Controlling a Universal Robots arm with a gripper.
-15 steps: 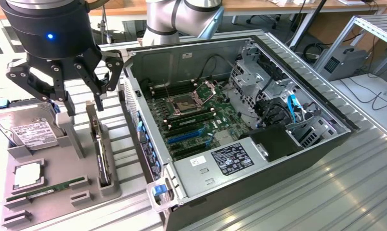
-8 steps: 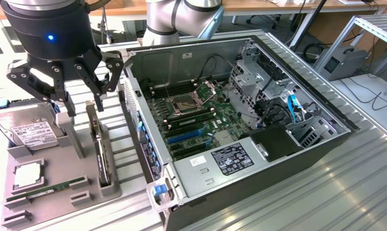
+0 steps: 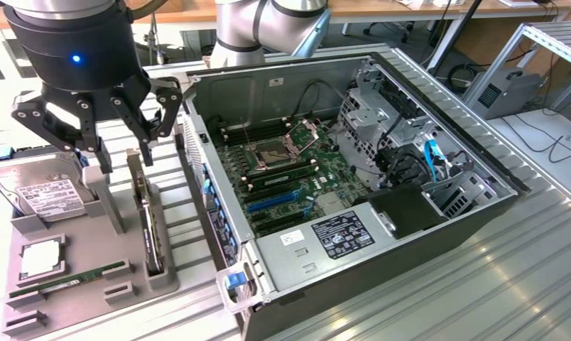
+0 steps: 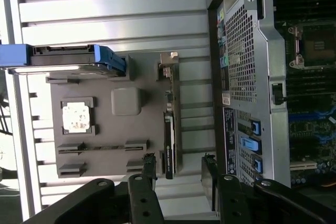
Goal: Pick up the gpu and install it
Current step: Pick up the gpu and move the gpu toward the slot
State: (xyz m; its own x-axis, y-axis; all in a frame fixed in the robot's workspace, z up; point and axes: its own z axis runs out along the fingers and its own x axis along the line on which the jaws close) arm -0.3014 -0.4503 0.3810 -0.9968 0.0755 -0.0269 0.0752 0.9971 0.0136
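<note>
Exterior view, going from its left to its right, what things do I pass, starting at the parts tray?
hard drive → gpu, on edge in the tray → motherboard inside the open case → blue cable

Free room above gpu point(image 3: 151, 220); grey post point(image 3: 106, 202) just beside on ext view's left, PC case wall point(image 3: 198, 186) near on right, gaps narrow

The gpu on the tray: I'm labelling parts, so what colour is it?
The gpu is black, silver bracket at one end; clearest in the wrist view.
</note>
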